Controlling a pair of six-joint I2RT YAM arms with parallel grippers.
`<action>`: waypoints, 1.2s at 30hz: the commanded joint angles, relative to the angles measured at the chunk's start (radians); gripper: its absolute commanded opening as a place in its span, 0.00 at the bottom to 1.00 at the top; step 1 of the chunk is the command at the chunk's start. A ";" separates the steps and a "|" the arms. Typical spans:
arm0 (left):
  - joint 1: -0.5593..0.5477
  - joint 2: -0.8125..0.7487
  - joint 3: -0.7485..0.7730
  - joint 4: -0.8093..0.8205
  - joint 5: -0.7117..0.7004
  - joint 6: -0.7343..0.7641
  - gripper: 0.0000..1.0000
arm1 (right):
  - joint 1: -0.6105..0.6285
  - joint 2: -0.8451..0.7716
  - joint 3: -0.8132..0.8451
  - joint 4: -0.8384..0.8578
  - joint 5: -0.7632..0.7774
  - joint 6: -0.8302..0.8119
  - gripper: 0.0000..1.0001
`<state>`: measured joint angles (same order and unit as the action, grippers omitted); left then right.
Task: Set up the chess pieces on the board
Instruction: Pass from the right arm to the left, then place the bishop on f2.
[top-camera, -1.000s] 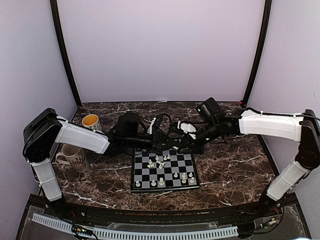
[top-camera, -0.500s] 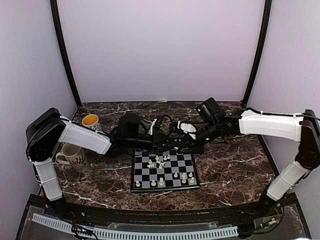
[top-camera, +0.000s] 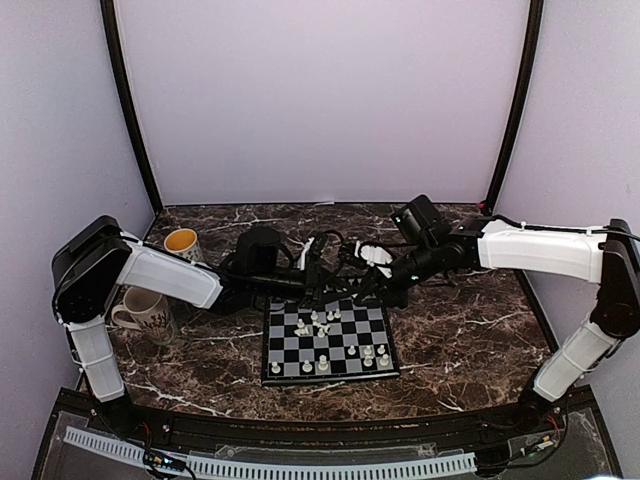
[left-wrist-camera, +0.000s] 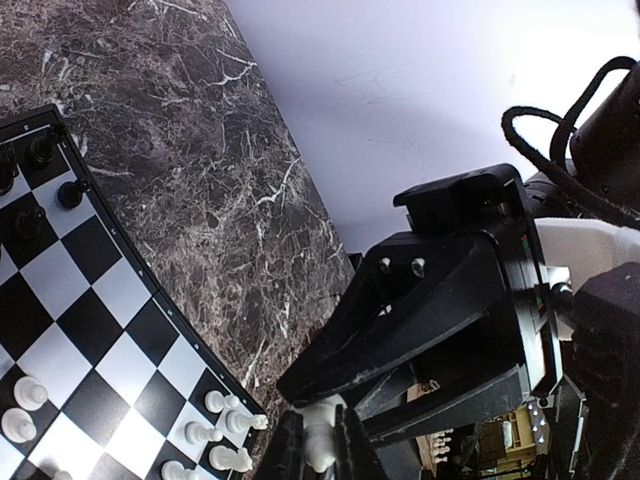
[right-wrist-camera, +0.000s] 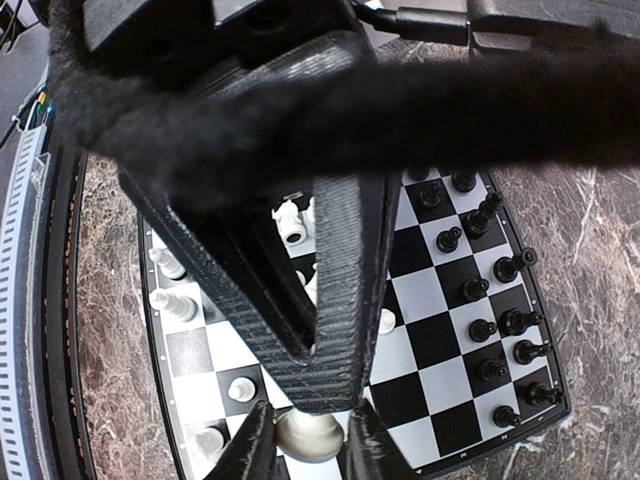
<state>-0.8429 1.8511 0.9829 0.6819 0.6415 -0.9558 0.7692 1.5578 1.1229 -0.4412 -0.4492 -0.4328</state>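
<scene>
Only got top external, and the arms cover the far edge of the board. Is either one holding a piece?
Observer: Yes. In the left wrist view the left gripper has its jaws shut on a white piece.
Operator: And the right arm?
Observer: In the right wrist view the right gripper has its jaws on either side of what looks like the same piece's base. I can't tell if they actually grip it.
</scene>
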 joint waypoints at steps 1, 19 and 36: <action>-0.004 -0.044 0.035 -0.060 0.017 0.086 0.01 | -0.007 -0.016 0.003 -0.002 0.010 -0.006 0.28; -0.201 -0.237 0.263 -1.005 -0.506 1.066 0.01 | -0.230 -0.108 -0.049 0.016 -0.078 0.025 0.50; -0.322 0.049 0.490 -1.156 -0.520 1.221 0.01 | -0.234 -0.065 -0.049 0.022 -0.039 0.033 0.50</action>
<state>-1.1515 1.8603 1.4185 -0.4145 0.1322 0.2253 0.5419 1.4891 1.0782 -0.4412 -0.4957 -0.4057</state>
